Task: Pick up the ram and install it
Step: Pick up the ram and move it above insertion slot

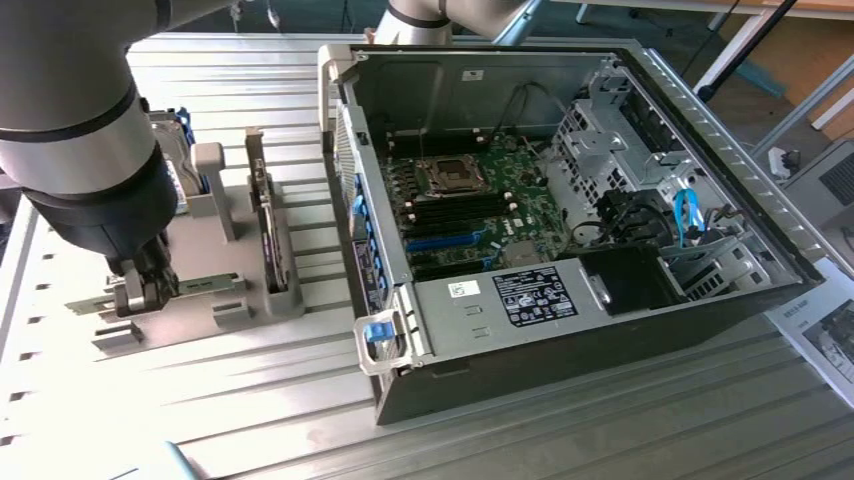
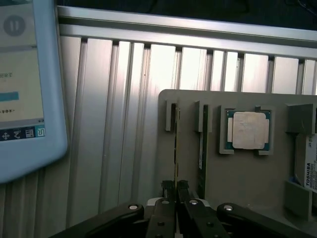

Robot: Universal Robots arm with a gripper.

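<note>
Ribbed aluminium slats are making up the desk (image 1: 574,430), which is carrying a grey holder (image 2: 247,178) and, well apart from the holder, an open computer case (image 1: 534,330). The gripper (image 2: 175,191) is standing over the holder's end slot, its fingers clenched narrow on the upper edge of the ram (image 2: 176,144). The ram is hanging upright on edge, lifted out of that slot. A second stick (image 2: 203,144) is standing in the holder's neighbouring slot, just beside the gripped one, and a silver processor (image 2: 247,130) is lying in the holder's pocket beyond it.

Doing this pick-up well is, in my judgement, depending on a square pinch. A board this thin is likely to twist or slip if the fingers are biting off-centre or at a slant. Any pull is best running straight along the holder's slot walls, so the ram is not jamming or rocking. Sideways drift is risking a knock against the second stick. Pressure should be firm yet modest, since the board is looking fragile.
</note>
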